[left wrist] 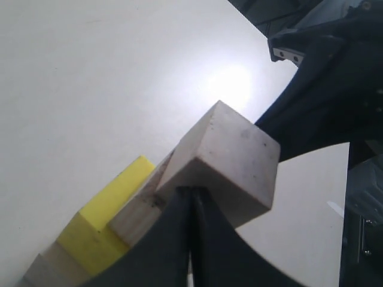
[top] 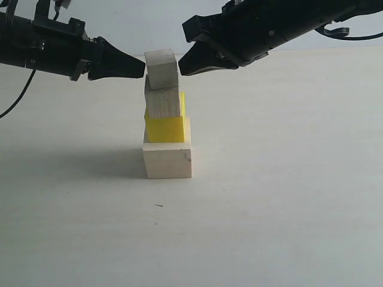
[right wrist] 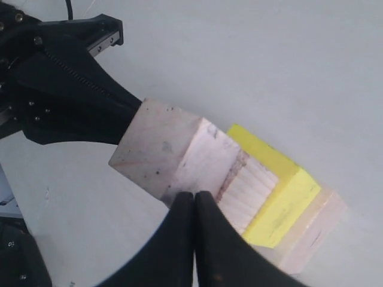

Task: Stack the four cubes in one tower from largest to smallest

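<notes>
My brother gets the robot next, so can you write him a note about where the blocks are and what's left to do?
Left gripper: shut, tip against the left side of the smallest pale wood cube, the tower's top.
Right gripper: shut, tip against that cube's right side.
Tower on the white table, bottom up: big pale wood cube, bright yellow cube, smaller pale wood cube, smallest on top.
Done: all four stacked.
Left: the layers sit unevenly; perhaps square the top cube, then ease both tips away gently.
</notes>
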Controlling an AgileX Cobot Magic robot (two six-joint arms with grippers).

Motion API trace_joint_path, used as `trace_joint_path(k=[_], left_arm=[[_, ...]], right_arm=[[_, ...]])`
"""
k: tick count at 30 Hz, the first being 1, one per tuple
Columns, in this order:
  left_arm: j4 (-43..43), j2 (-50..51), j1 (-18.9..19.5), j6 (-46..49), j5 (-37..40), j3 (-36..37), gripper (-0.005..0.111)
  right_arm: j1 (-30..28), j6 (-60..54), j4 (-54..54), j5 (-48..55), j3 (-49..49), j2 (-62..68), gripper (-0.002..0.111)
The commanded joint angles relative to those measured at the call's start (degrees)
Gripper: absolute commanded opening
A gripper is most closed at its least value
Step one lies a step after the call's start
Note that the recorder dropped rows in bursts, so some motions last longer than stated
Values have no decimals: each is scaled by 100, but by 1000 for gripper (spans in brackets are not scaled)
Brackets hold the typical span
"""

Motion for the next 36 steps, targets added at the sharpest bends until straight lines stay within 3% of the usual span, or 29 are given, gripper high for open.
trace_joint_path(k=[1,20,27,31,36], left_arm=[[-45,-44,4,-7,-7,-32,0],[-78,-44,4,-7,14,-32,0],[19,-44,4,-35,35,-32,0],[19,-44,4,-33,-5,-32,0],[19,-44,4,-33,-5,-32,0]], right_arm=[[10,-60,-36,161,-42,1,0],[38,-164,11,355,-42,1,0],[38,-73,-71,-101,-42,1,0],[38,-73,-113,408,-42,-11,0],[38,261,-543,1,-42,-11,0]])
